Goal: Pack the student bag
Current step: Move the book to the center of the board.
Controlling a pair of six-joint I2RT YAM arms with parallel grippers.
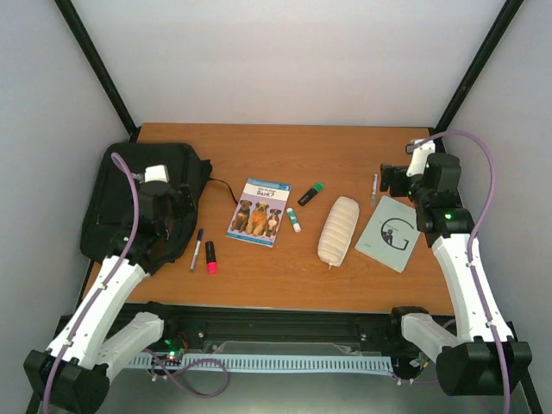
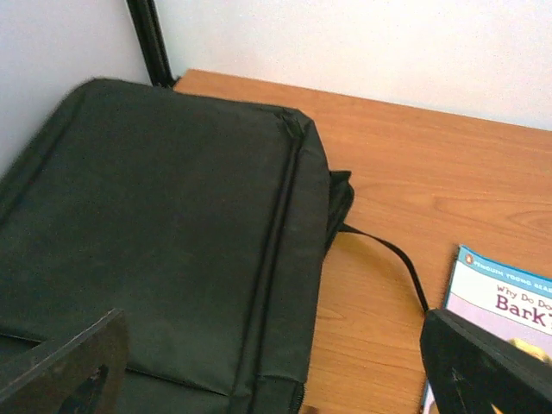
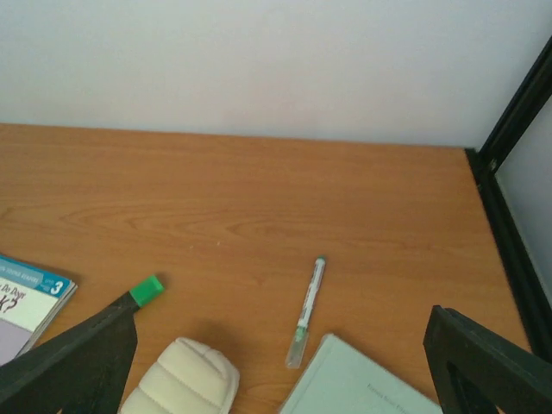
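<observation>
The student bag is a large black fabric bag lying flat at the table's left, with a thin black strap trailing to its right. It fills the left of the left wrist view, and there the student bag looks zipped shut. My left gripper hovers over the bag's right part. In its own view the left gripper is open with nothing between the fingers. My right gripper hangs at the far right above a pale green notebook. From the wrist, the right gripper is open and empty.
A dog-cover book, a green-capped highlighter, a small white and green stick and a cream ribbed pouch lie mid-table. A clear pen lies by the notebook. A blue pen and pink highlighter lie beside the bag.
</observation>
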